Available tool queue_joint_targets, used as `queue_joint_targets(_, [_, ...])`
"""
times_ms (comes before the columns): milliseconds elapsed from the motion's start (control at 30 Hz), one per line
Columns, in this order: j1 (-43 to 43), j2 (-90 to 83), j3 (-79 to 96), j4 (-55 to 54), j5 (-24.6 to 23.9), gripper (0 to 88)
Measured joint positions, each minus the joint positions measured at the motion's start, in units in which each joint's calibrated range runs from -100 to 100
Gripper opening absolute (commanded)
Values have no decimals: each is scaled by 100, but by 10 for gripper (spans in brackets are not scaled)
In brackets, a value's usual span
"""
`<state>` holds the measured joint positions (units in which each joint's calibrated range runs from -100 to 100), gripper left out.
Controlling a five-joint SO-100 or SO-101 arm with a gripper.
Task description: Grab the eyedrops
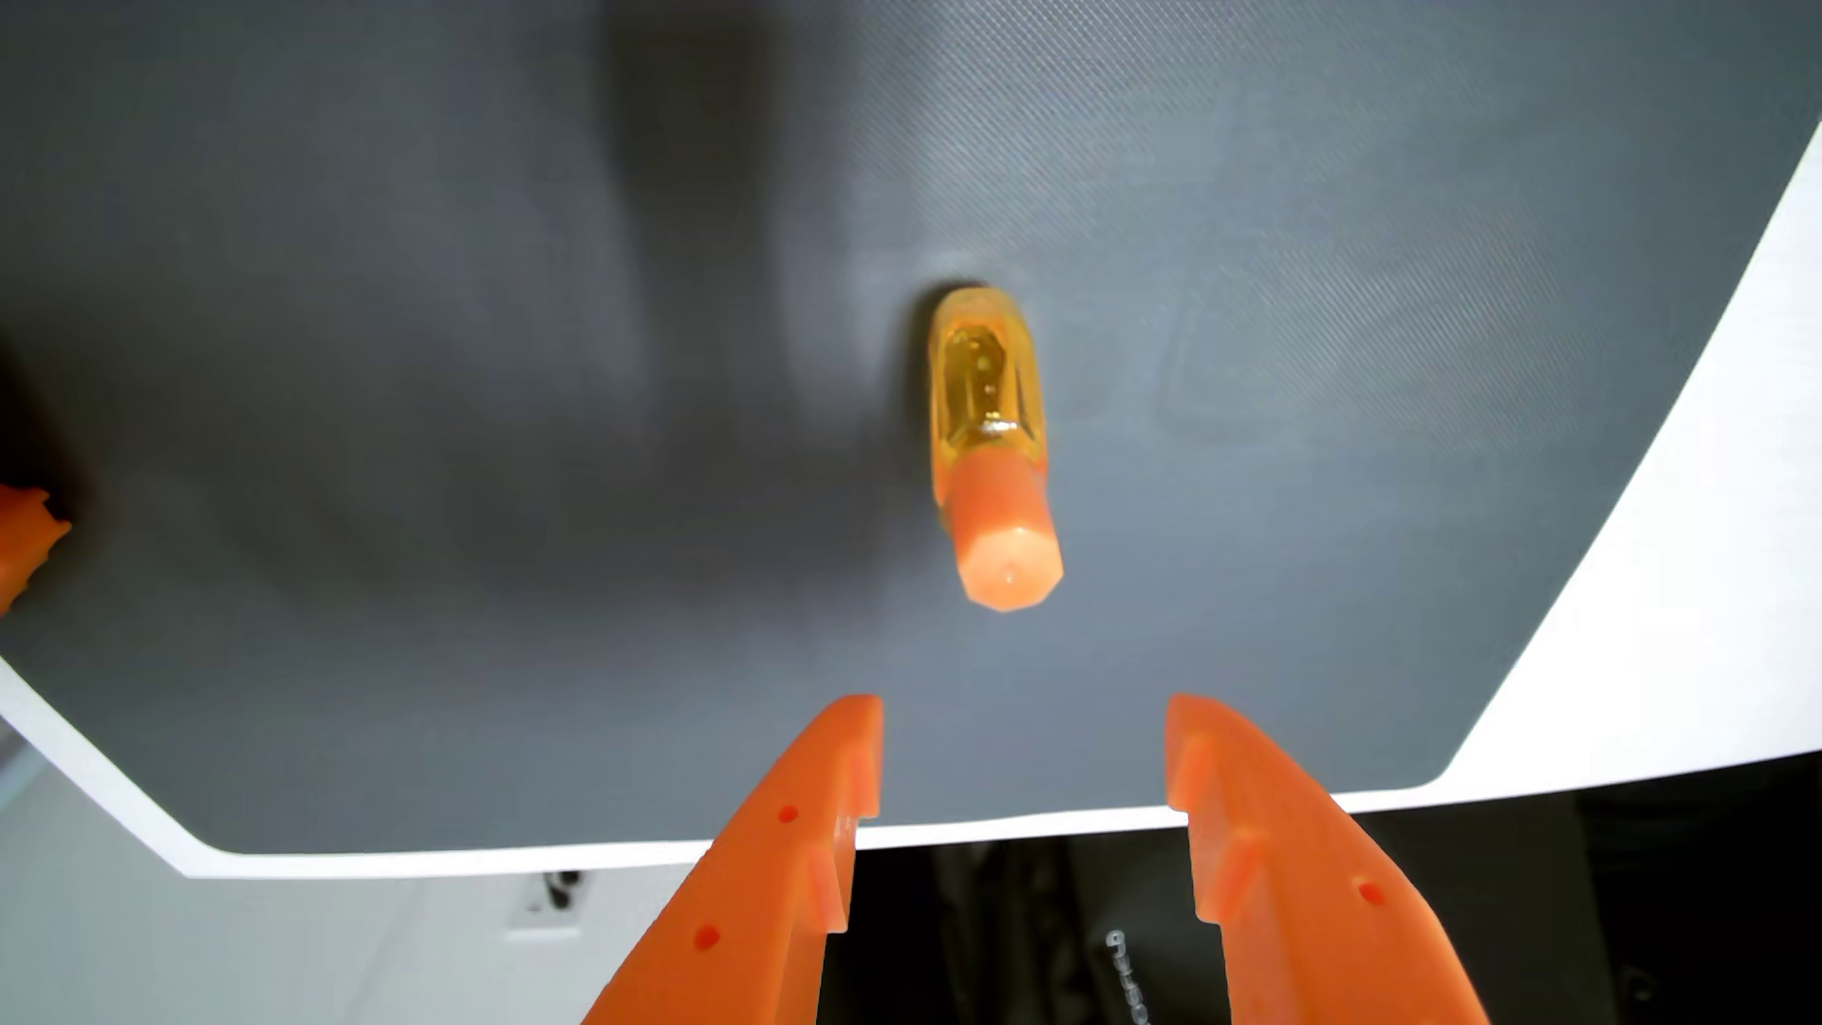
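In the wrist view, the gripper [1025,759] is seen entering from the bottom edge, its two orange fingers [779,867] spread apart with a clear gap left between the tips. The jaws are held wide and nothing is clasped between them; the fingers are angled so that the tips converge slightly toward the middle of the picture. Small round holes and stepped notches are visible on the inner faces of both fingers, and a further orange part [25,542] is glimpsed at the left edge.
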<state>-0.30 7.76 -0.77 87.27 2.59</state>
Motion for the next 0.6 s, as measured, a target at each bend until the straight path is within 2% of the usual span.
queue_joint_targets(600, [-180, 466, 126, -296, 5, 171])
